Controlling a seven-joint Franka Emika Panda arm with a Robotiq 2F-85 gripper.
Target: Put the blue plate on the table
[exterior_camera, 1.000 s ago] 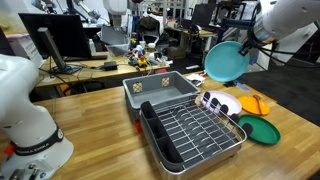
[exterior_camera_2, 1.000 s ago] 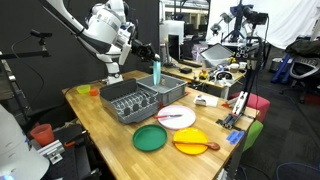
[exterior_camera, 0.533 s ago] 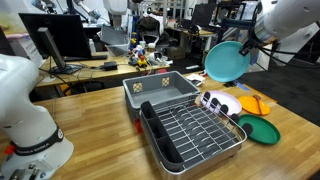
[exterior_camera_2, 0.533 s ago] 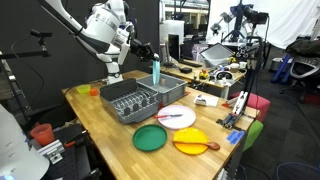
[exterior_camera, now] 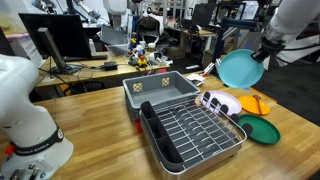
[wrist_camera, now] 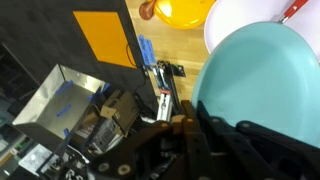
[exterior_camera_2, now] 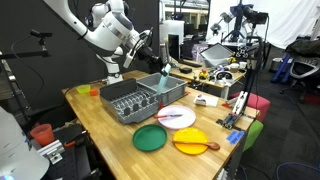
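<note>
High over the worktop (exterior_camera: 100, 110), beside the dish rack (exterior_camera: 200, 128), the pincer (exterior_camera: 261, 56) grips the blue plate (exterior_camera: 238, 68) by its rim, tilted on edge, so it should be levelled and lowered onto bare wood clear of the white plate (exterior_camera_2: 185, 122) before release.

Wooden table (exterior_camera: 100, 110) carries grey dish rack (exterior_camera: 185, 125), green plate (exterior_camera: 259, 129), orange plate (exterior_camera: 257, 104), white plate (exterior_camera_2: 177, 116).

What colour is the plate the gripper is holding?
Light turquoise blue, plain with no pattern; the plate shows best in the wrist view.
</note>
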